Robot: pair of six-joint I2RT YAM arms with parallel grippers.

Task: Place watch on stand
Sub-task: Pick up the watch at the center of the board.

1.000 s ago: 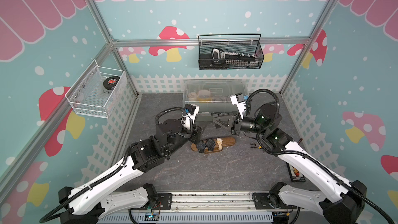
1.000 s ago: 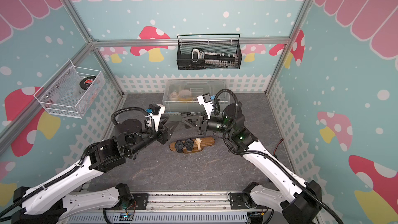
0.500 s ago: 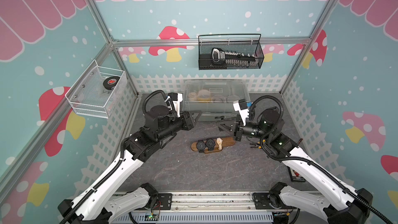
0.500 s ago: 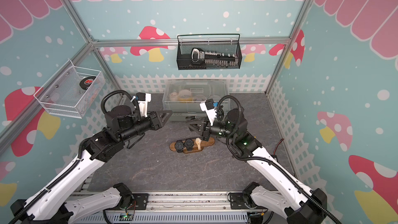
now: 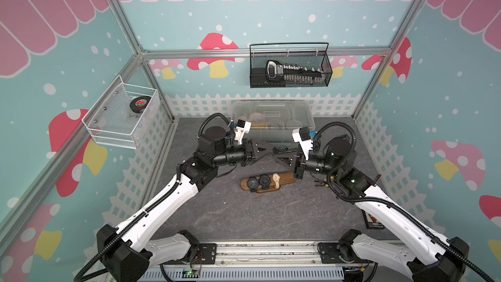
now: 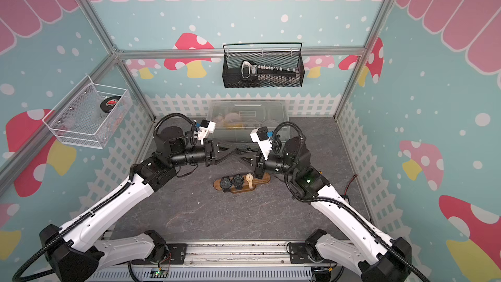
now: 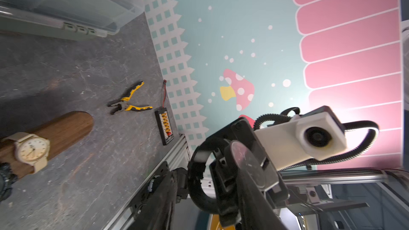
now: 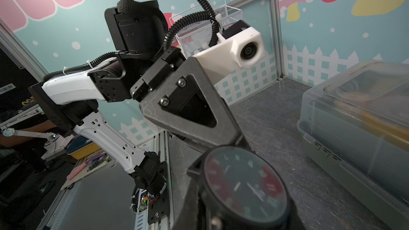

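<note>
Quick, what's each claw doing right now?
Left gripper: open, close to the black watch.
Right gripper: shut on the black watch.

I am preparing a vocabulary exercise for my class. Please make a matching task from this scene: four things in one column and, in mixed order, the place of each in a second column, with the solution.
Things
1. cream watch
2. black watch with red on its dial
3. yellow-handled pliers
4. black disc

Places
A. in the white wire basket on the wall
B. lying on the grey floor
C. on the wooden stand
D. held up by the right gripper

Pairs: 1-C, 2-D, 3-B, 4-A
</note>
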